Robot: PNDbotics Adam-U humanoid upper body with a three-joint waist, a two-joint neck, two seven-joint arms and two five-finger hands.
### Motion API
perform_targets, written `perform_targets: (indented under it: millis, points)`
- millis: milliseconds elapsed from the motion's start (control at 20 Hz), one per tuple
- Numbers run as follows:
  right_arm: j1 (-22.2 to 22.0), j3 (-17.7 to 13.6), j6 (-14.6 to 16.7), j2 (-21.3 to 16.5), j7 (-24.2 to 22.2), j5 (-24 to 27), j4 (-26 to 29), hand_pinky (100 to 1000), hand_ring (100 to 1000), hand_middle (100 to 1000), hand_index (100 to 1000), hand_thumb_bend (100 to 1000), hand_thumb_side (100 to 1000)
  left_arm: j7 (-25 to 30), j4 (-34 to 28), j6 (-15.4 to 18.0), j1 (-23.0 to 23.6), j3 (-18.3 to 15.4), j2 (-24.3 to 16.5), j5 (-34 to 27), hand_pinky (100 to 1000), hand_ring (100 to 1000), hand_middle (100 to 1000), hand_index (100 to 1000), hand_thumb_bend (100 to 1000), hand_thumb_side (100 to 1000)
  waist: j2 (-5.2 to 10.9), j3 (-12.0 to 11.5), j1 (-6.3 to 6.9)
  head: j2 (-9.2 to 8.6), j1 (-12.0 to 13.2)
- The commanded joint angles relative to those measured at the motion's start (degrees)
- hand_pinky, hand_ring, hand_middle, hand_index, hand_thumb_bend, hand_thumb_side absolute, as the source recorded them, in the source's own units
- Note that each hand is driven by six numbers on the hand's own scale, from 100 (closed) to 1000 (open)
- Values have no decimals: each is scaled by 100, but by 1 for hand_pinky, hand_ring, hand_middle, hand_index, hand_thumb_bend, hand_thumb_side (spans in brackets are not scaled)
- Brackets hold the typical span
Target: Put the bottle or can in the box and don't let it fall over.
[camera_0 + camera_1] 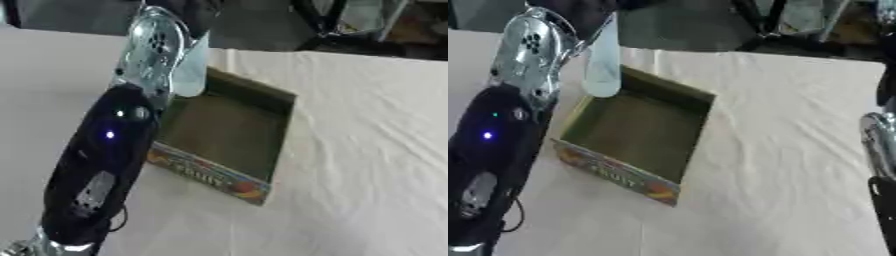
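A clear, pale bottle [603, 60] hangs upright in the air over the far left corner of the box, its bottom about level with the rim. My left hand [185, 11] holds it by the top at the upper edge of the view, dark and partly cut off. The silver wrist [153, 47] and black forearm run down to the lower left. The box [619, 177] is an open shallow cardboard tray with a colourful printed front wall, and nothing is seen inside it. Of my right hand [887, 85] only a dark sliver shows at the right edge.
A white cloth [780, 150] covers the table, wrinkled to the right of the box. My right arm's silver joint [881, 142] stands at the right edge. Dark frames and equipment [772, 22] stand beyond the far table edge.
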State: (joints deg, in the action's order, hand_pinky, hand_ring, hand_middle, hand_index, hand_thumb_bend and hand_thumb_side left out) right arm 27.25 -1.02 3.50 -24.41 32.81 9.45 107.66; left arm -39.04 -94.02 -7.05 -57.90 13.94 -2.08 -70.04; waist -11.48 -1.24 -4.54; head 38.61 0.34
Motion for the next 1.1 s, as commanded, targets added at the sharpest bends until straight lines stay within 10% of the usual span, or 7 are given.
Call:
perform_targets:
  millis: [50,1100]
  points:
    - [117,-33,5,-65,10,33,71,999,936,947,848,424,446,52,-11,-19,-60,8,76,48,100,100,100,971,603,1000,59,43,18,-82,45]
    - [150,-84,26,-63,72,30,85,1000,938,950,848,417,452,290,777,-312,675,251,387,9,100,100,100,964,597,1000,-86,42,38,-105,-102]
